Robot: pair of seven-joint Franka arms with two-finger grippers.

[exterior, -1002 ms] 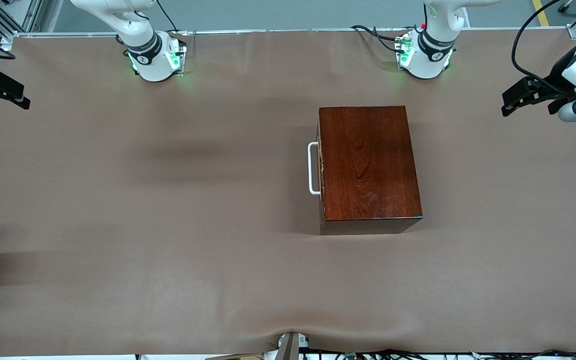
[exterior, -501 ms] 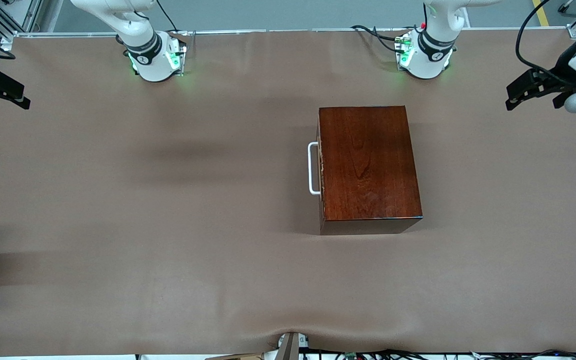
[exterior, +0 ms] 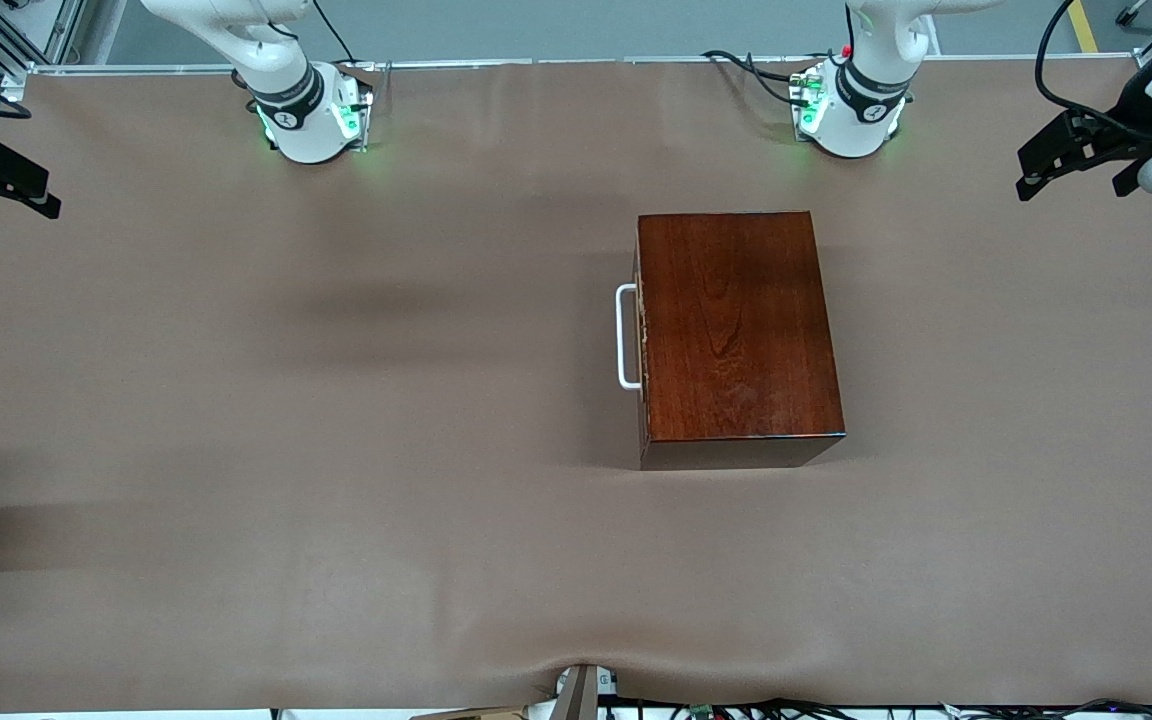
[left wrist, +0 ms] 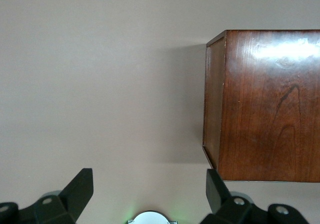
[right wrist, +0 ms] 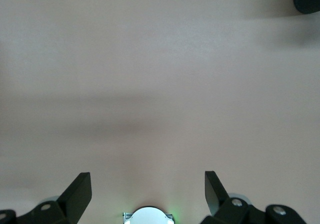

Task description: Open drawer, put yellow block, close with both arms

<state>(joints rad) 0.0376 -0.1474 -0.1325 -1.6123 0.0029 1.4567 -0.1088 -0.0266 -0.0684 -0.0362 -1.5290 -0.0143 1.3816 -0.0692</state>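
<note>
L gripper (exterior: 1036,175) spread, R gripper (exterior: 41,200) spread, each over table (exterior: 336,450) end; drawer (exterior: 636,340) closed.

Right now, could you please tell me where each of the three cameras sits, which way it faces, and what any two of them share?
Front view: high across the table, facing both arm bases; it shows the closed wooden box with its white handle, the left tool and the right tool at the table's ends.
Left wrist view: on the left arm, looking down past its open left tool at the box.
Right wrist view: on the right arm, looking down past its open right tool at bare table.
Shared: front and left wrist both show the box.
</note>
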